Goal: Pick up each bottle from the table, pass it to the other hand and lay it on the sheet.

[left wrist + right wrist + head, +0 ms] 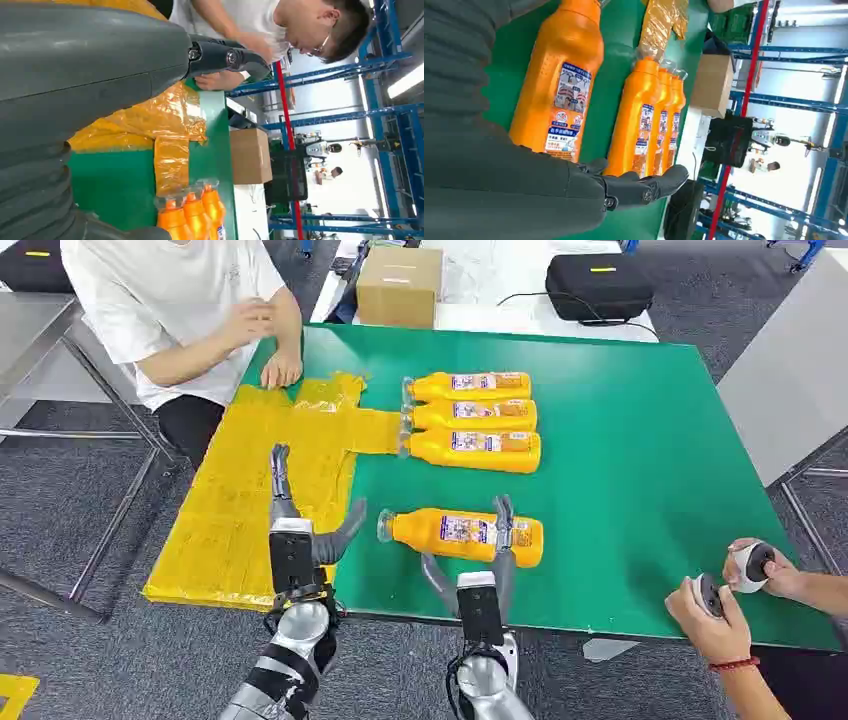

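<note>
bottle (462, 534) number one lies on its side on the green table (640, 460), right under my right hand (497, 540). my right fingers (644, 187) are spread out. they reach over the far side of the bottle, and my thumb is on the near side. i am holding my open hand still above it, and i am not squeezing it yet.

my left hand (295, 525) waits beside it, over the yellow sheet (260, 500). its fingers (225, 57) are apart and hold nothing.

three more bottles (470, 422) lie in a row past my right fingertips, side by side and touching. only their caps reach a strip of the sheet, so i think none is put away yet.

so the job is only starting. four bottles are left to pick up, pass over and lay down.

a person (200, 310) sits past my left fingers, with a hand at the far end of the sheet.
</note>
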